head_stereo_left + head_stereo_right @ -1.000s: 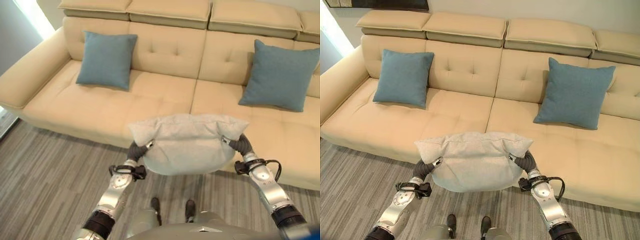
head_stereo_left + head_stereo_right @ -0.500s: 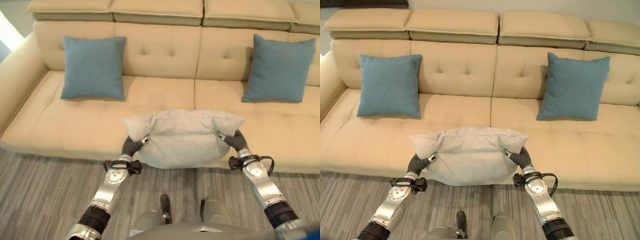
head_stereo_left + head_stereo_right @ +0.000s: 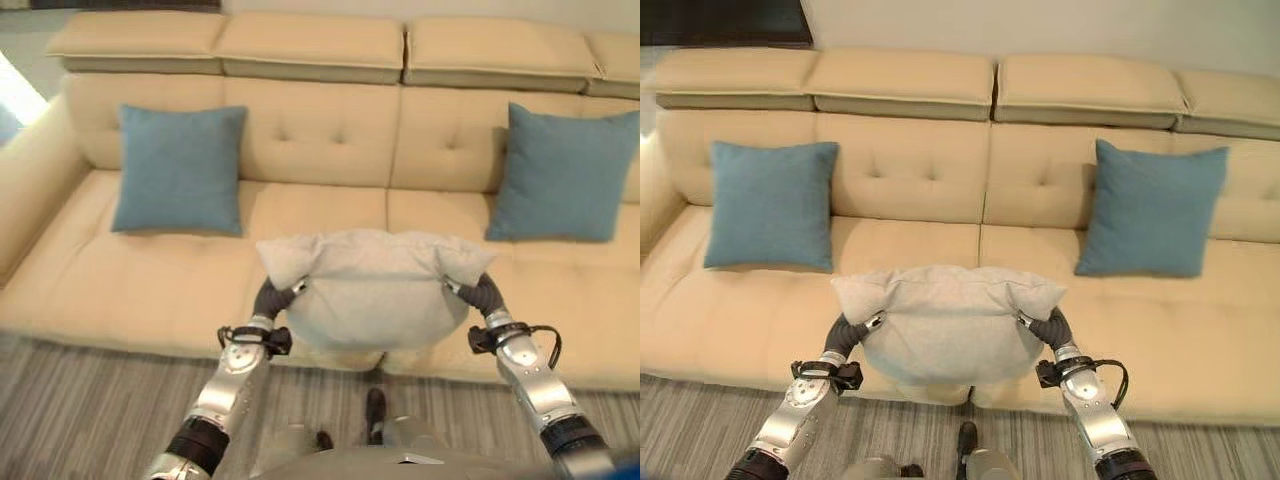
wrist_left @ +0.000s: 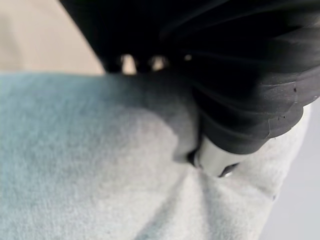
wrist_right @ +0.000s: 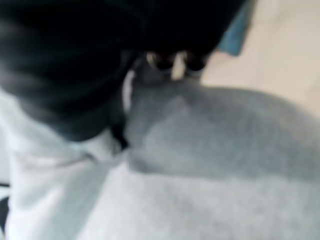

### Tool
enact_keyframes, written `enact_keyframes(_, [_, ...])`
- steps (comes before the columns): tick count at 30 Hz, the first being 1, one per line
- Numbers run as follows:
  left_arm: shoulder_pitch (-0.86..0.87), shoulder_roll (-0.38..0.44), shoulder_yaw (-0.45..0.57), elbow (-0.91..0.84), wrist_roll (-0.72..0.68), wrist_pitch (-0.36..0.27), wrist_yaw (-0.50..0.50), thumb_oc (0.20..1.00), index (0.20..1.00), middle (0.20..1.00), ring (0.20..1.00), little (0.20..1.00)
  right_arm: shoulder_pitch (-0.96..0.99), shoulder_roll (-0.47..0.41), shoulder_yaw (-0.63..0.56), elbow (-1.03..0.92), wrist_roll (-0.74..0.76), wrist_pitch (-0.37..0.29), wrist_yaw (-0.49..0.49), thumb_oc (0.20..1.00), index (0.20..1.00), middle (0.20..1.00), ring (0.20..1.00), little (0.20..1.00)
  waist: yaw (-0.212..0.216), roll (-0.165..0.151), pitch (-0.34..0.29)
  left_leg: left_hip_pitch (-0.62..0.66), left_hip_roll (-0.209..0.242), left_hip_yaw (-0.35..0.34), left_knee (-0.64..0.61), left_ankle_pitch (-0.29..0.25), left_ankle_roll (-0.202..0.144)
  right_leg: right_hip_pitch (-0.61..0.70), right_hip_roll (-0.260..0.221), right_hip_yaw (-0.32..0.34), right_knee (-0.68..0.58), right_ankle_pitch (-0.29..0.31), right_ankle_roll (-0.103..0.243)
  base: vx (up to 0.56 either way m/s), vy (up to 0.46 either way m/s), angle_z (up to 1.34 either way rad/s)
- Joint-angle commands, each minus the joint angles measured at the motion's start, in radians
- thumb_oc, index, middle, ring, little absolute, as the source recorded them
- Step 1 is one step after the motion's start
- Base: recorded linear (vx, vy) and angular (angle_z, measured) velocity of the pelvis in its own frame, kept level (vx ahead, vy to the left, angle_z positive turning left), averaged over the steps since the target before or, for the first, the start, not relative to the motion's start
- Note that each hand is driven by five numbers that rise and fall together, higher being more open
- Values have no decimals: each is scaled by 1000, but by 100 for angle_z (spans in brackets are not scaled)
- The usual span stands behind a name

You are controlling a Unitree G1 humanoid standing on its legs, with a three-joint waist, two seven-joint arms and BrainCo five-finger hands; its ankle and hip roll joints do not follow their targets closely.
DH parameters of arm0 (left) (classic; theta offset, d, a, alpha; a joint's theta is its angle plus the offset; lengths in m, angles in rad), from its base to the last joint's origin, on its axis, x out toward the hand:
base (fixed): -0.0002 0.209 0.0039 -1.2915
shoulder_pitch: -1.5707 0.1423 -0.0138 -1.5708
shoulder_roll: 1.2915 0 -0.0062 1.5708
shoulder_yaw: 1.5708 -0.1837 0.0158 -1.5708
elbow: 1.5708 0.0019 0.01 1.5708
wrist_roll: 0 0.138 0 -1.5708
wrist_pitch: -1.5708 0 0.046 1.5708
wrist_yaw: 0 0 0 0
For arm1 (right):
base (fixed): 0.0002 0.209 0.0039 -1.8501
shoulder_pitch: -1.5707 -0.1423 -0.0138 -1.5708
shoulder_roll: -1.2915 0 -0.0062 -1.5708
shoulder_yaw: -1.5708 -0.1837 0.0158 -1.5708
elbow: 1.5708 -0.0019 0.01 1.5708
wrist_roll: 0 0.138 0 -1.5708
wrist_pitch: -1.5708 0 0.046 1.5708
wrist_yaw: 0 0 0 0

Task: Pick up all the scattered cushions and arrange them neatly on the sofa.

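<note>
The grey cushion looks light and squashy, held just above the sofa seat's front edge. The left hand and right hand each pinch 1 top corner, fabric bunching there.

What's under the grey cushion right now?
The grey cushion hangs between the left hand and right hand, each gripping a corner. Below it show the sofa seat's front edge and some floor; whatever sits directly behind it is covered.

Your head cameras look down on the sofa; wrist cameras sit tight against the grey cushion.
</note>
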State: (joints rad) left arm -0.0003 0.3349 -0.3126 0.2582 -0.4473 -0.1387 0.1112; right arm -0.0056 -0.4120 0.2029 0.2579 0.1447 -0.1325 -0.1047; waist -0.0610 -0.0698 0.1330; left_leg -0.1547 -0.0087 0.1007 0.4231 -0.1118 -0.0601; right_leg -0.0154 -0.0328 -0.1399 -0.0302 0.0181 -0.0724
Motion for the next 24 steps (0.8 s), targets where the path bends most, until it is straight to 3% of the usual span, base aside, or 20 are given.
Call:
enact_keyframes(1, [-66, 7, 7, -112, -1, -87, -28, 200, 200, 200, 200, 200, -69, -27, -21, -60, 41, -83, -12, 200, 200, 200, 200, 200, 2, -25, -26, 37, 58, -54, -263, 103, -18, 25, -12, 35, 13, -9, 161, 234, 95, -55])
enact_keyframes(3, [-58, 3, 16, -122, -3, -88, -14, 200, 200, 200, 200, 200, -78, -31, -15, -55, 35, -80, -16, 200, 200, 200, 200, 200, 18, -9, -23, 20, 81, -122, -355, 182, -42, 38, -10, 60, 14, -25, 168, 183, 138, -79])
enact_keyframes(5, [-50, 8, 15, -128, -2, -88, -29, 200, 200, 200, 200, 200, -74, -30, -21, -56, 25, -76, -5, 200, 200, 200, 200, 200, 9, 8, -40, 70, 79, -102, -406, 172, -43, 45, -20, 62, 18, -31, 176, 232, 277, -69])
enact_keyframes(6, [-50, 11, 16, -142, -6, -91, -32, 200, 200, 200, 200, 200, -89, -27, -18, -58, 21, -72, -9, 200, 200, 200, 200, 200, 20, 12, -45, 96, 57, -102, -419, 158, -29, 53, -40, 80, 11, -24, 188, 200, 275, -51])
enact_keyframes(9, [-47, 16, 18, -149, -6, -87, -37, 200, 200, 200, 200, 200, -97, -21, -17, -59, 15, -67, -7, 200, 200, 200, 200, 200, 29, 12, -49, 118, 52, -65, -428, 145, -17, 54, -61, 88, 19, -19, 204, 94, 210, -42])
enact_keyframes(11, [-48, 35, 31, -160, -2, -89, -28, 200, 200, 200, 200, 200, -127, 3, -6, -53, 15, -70, -12, 200, 200, 200, 200, 200, 49, 14, -35, 133, 32, -12, -425, 119, 20, -3, -97, 104, 97, 3, 249, 7, 304, -79])
enact_keyframes(13, [-49, 42, 40, -159, -4, -91, -24, 200, 200, 200, 200, 200, -129, 13, -6, -55, 15, -72, -14, 200, 200, 200, 200, 200, 52, 17, -29, 134, 31, -6, -428, 116, 28, -33, -97, 119, 137, 9, 257, -9, 123, -76])
enact_keyframes(19, [-55, 41, 53, -147, 11, -96, -25, 200, 200, 200, 200, 200, -115, 5, -10, -56, 10, -77, -3, 200, 200, 200, 200, 200, 28, 10, -30, 146, 29, -20, -426, 107, 16, -59, -80, 146, 41, 39, 234, 59, -18, -4])
enact_keyframes(24, [-36, 25, 62, -148, 11, -88, -31, 200, 200, 200, 200, 200, -91, -12, -39, -63, 18, -75, 0, 200, 200, 200, 200, 200, 23, 8, -57, 191, 41, -30, -461, 111, -1, 14, -69, 89, -25, 35, 225, 139, -92, 22])
